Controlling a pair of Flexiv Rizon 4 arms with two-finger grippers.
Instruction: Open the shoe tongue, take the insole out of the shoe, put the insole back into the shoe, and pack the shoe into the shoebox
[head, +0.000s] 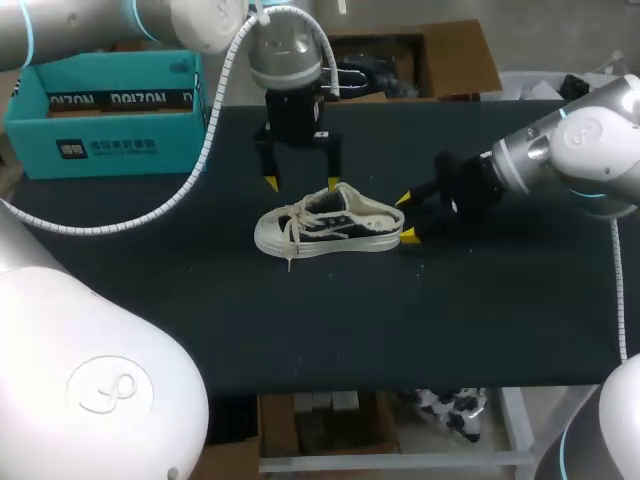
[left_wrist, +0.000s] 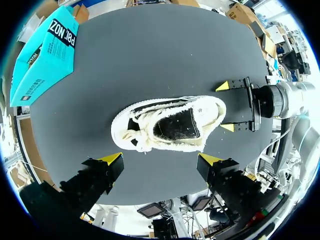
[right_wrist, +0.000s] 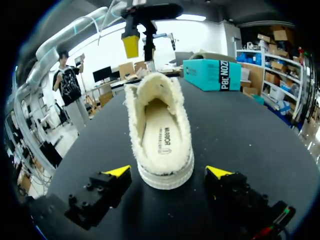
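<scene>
Shoe: a cream low-top shoe (head: 330, 225) with dark side panels stands upright on its sole near the middle of the table, toe to the left and heel to the right.
Laces: white laces (head: 290, 235) run over the front of the shoe, and a loose end hangs down at the toe side.
Insole: a pale insole (right_wrist: 162, 137) lies flat inside the shoe, seen through the heel opening in the right wrist view.
Right gripper: the right gripper (head: 405, 218) sits low at the shoe's heel, coming in from the right. Its fingers are spread, one on each side of the heel. A gap of table shows between each yellow tip and the shoe, so it grasps nothing.
Left gripper: the left gripper (head: 302, 183) points straight down just beyond the far side of the shoe, over its middle. Its fingers are spread wide and it holds nothing. Its wrist view looks down into the shoe's opening.
Shoebox: a teal shoebox (head: 110, 110) stands at the far left corner of the table, well apart from the shoe and both grippers.
Table: the table (head: 200, 320) has a dark, matte top.
</scene>
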